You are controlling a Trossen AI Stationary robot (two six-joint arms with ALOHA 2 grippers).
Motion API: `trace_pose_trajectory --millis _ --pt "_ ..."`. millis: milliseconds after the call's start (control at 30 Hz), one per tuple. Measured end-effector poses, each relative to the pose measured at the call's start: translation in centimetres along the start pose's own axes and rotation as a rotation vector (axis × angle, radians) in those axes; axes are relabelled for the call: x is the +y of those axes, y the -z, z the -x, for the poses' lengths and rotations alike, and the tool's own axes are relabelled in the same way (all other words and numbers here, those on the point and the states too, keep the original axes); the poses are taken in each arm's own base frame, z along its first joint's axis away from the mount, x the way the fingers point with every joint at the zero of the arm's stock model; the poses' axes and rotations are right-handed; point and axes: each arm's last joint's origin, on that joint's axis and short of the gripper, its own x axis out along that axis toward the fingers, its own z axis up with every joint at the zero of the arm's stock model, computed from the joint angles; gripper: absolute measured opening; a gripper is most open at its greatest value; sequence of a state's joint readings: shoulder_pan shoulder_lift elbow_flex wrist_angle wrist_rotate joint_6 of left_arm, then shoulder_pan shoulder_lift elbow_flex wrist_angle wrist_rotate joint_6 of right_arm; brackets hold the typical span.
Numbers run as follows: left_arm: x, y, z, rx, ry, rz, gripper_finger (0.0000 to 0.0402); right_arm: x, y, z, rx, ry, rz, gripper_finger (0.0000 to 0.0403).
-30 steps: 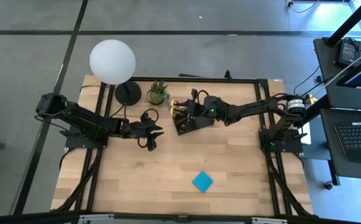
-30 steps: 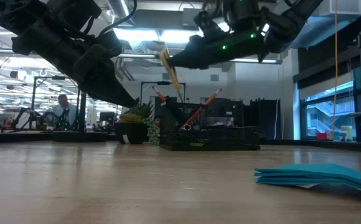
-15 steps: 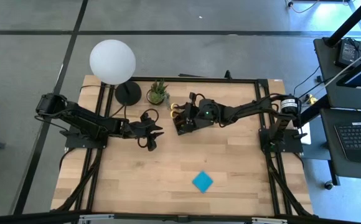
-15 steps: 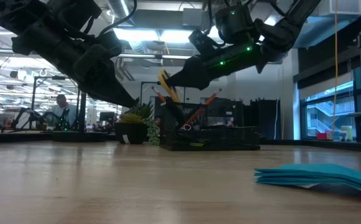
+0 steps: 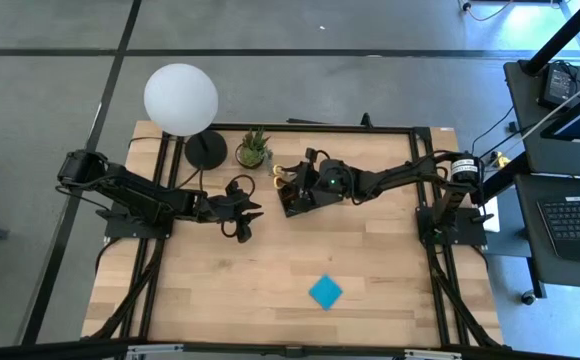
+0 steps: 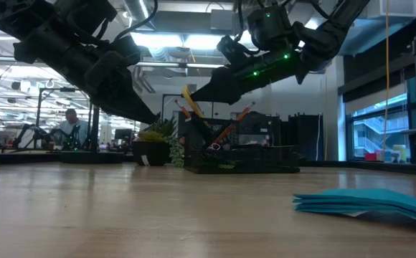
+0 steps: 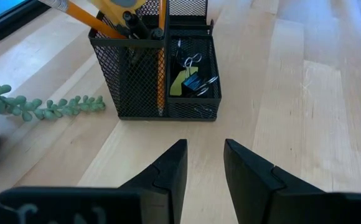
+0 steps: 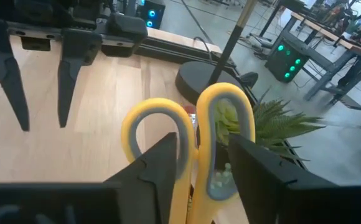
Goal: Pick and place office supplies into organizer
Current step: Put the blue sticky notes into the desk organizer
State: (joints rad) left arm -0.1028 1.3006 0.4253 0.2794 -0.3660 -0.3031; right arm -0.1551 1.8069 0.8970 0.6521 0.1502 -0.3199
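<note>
Lowered since a second ago, the right claw opens around the stiff loops of the yellow-handled scissors, blades down in the mesh organizer at upper centre. Left claw waits narrowly open beside it. Sticky-note pad, light and flimsy, lies lower centre on the worktop; grip its edges

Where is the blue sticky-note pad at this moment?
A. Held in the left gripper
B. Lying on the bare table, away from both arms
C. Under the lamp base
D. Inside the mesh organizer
B: the high view shows the blue sticky-note pad lying alone on the wooden table, well apart from the organizer and both arms.
</note>
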Motion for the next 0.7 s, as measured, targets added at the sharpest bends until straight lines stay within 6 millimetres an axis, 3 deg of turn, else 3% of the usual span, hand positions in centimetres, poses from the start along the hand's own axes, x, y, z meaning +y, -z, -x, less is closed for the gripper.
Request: trace_pose_trajectory --millis 200,300,533,700 --pt "0.0 0.0 0.0 0.000 0.000 0.001 0.0098 -0.1 -0.2 0.1 -0.005 0.000 0.000 0.0190" --pt "0.0 0.0 0.0 0.000 0.000 0.009 0.0098 -0.2 -1.3 0.7 -0.035 0.003 -0.003 0.0213" --pt "0.0 0.1 0.0 0.006 -0.001 0.018 0.0098 0.1 -5.5 4.6 -0.075 -0.038 -0.090 0.0242" --pt "0.0 0.2 0.0 0.023 0.003 0.009 0.0098 2.0 -6.8 8.0 0.043 -0.167 -0.120 0.0243"
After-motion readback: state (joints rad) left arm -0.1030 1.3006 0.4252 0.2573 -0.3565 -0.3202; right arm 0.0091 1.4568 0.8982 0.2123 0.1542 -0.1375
